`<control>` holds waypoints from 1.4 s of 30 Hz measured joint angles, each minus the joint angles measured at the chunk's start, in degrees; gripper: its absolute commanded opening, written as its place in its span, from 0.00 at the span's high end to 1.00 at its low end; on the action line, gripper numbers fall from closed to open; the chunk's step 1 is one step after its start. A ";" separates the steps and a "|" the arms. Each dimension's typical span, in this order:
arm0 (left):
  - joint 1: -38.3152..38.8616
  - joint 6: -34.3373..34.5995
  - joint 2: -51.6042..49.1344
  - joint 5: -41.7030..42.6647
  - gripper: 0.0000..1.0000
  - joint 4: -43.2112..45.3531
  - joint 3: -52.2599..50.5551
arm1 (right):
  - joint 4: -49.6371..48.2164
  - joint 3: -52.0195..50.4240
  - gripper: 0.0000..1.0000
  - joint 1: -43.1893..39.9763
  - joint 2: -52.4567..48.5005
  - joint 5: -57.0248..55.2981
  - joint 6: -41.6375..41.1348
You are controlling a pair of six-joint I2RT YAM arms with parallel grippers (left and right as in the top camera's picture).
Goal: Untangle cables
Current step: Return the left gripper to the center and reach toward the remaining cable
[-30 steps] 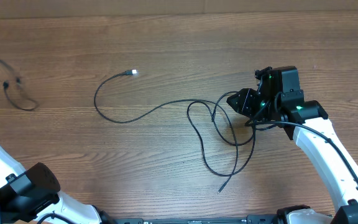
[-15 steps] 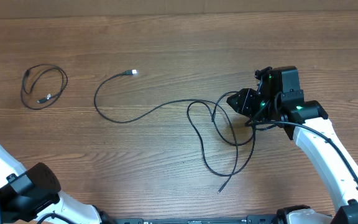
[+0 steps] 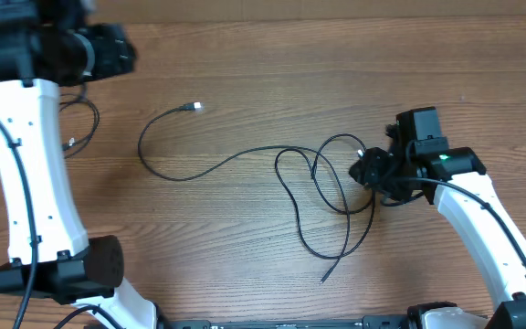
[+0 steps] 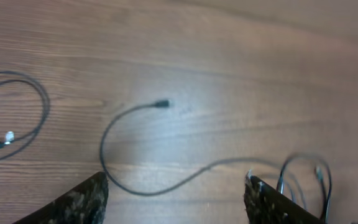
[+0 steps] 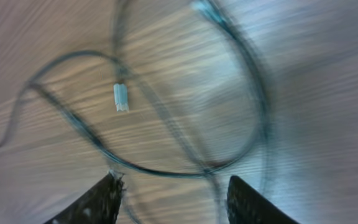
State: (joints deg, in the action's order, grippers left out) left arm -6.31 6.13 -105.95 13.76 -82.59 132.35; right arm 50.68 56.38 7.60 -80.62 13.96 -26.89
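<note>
The cables lay on the wooden table [image 3: 245,55] in two places. The long cable [image 3: 167,174] began with its plug [image 3: 196,107] left of the middle. From there it made a wide curve and ran to the right into a tangle [image 3: 322,178] of loops. One free end [image 3: 325,278] came out of the tangle toward the near edge. The right gripper [image 3: 362,170] was at the right side of this tangle, held a little above the table. The right wrist view was blurred, but its fingers [image 5: 92,202] stood apart there. The loops lay on the table just beyond the fingers, and nothing was clamped between them. A second cable, a small coil [image 3: 82,128], lay at the far left, partly hidden by the left arm [image 3: 26,155]. The left gripper [image 3: 121,53] was at the far left corner, near the coil and well apart from the tangle. In its wrist view the fingers [image 4: 73,202] were wide apart and held nothing.
</note>
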 measured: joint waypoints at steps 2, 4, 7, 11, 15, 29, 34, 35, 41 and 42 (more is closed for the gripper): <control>2.95 -0.83 0.00 -0.74 0.28 -1.09 0.00 | 3.82 1.46 0.40 -1.75 0.15 -3.13 0.04; 6.01 -1.29 0.00 -0.92 0.28 -1.53 0.00 | 6.73 3.41 0.34 -3.56 0.74 -5.57 0.09; 10.54 -1.84 0.00 -0.92 0.30 -1.53 0.00 | 9.44 5.77 0.04 -6.84 2.32 -7.69 0.13; 16.57 -1.84 0.00 -0.90 0.28 -1.07 -0.59 | 12.26 6.62 0.00 -12.37 4.02 -8.59 0.11; 21.66 -1.14 0.02 -0.87 0.25 1.36 -3.72 | 15.26 6.62 0.00 -15.74 4.07 -8.85 0.15; 32.61 16.22 0.00 -0.66 0.30 18.38 -28.37 | 15.93 6.62 0.00 -18.05 4.07 -8.83 0.13; 35.58 21.00 0.00 -0.63 0.34 28.59 -35.85 | 15.91 6.62 0.00 -18.05 4.07 -8.85 0.13; 36.28 21.84 0.00 -0.66 0.34 31.34 -37.51 | 15.96 6.62 0.00 -18.05 4.07 -8.83 0.15; 39.58 25.75 0.00 -0.72 0.34 40.46 -44.83 | 15.96 6.62 0.00 -18.05 4.07 -8.83 0.15; 40.22 26.84 0.00 -0.81 0.33 41.38 -45.79 | 15.96 6.62 0.00 -18.05 4.07 -8.85 0.15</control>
State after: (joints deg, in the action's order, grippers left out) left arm 33.91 32.97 -105.95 12.95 -41.21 86.56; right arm 66.63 63.00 -10.46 -76.55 5.10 -26.74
